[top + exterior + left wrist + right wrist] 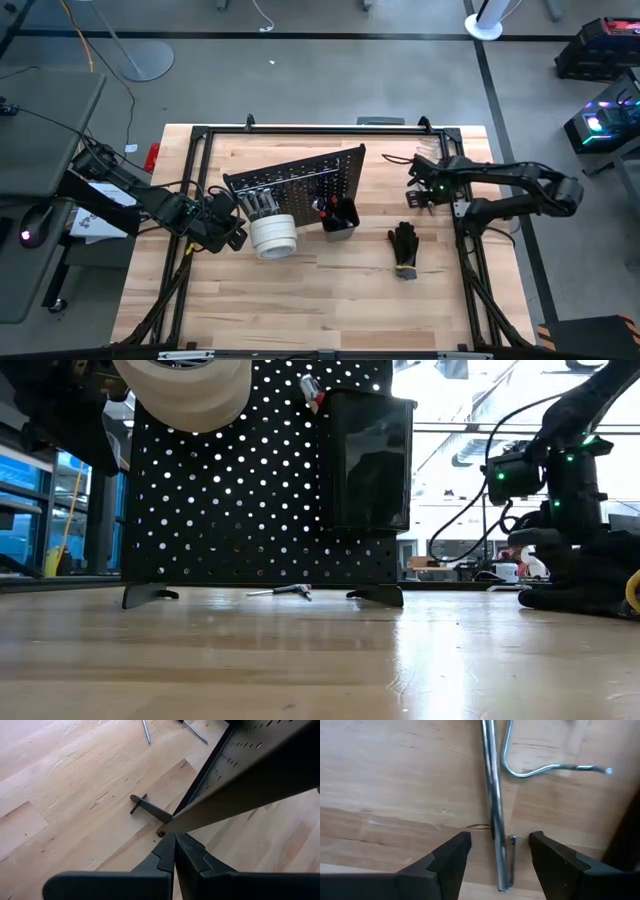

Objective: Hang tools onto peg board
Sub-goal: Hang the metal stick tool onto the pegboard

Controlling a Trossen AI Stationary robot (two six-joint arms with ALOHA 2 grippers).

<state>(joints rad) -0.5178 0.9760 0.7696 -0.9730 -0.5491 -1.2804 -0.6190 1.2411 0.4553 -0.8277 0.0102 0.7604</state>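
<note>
The pegboard (300,178) stood upright and slanted at mid-table, black and dotted with holes, carrying white tape rolls (272,237) and a black bin (340,220). A black glove (403,247) lay on the wood to its right. The left gripper (232,226), clenched empty, sat beside the rolls. The right gripper (497,862), jaws spread, straddled a shiny metal rod (493,795) near a bent wire hook (545,767).

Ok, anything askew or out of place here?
Yes: the peg board stands skewed across the table, not square to the frame, and a black glove lies loose on the wood beside it. The tape rolls already hang at the board.
</note>
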